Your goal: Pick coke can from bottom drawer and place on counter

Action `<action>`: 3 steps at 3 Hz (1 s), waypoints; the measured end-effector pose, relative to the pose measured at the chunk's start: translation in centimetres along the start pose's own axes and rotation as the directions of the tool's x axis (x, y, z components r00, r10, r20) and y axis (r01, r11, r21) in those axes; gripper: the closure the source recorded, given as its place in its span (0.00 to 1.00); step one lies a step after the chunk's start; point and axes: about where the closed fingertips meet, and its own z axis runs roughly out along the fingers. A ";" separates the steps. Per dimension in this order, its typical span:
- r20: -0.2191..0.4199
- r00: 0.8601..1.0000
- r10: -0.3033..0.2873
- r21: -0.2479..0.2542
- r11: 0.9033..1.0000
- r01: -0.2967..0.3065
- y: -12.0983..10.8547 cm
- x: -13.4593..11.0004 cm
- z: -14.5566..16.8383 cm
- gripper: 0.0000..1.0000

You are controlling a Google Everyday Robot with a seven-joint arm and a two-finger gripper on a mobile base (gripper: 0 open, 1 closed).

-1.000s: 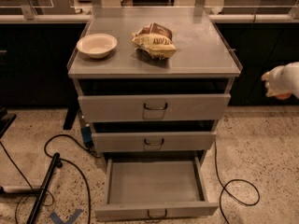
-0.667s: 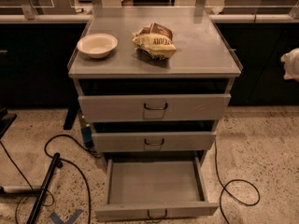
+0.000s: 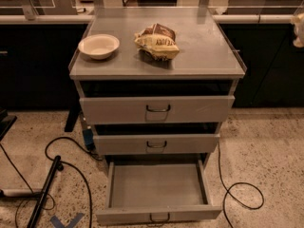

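The bottom drawer is pulled wide open at the foot of the grey cabinet, and its flat floor shows nothing on it. The coke can is not in view. The counter is the cabinet's flat grey top. My gripper shows only as a pale shape at the far right edge, level with the counter and well off to its right, far above the bottom drawer.
A white bowl sits at the counter's left and a yellow-and-brown snack bag near its middle. The top drawer and the middle drawer stand slightly out. Black cables and a dark pole lie on the speckled floor.
My gripper has moved up and to the right, from beside the cabinet's right side to the frame's edge. The drawers, bowl and bag have not moved.
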 end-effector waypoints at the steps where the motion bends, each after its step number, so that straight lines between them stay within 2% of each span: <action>1: 0.159 0.987 -0.005 0.085 0.996 -0.008 -7.0 -5.7 -4.1 1.00; 2: 0.385 0.923 -0.025 0.108 0.994 -0.018 -11.8 -13.7 -7.4 1.00; 3: 0.594 0.797 -0.111 0.123 0.991 0.047 -11.9 -21.9 -10.1 1.00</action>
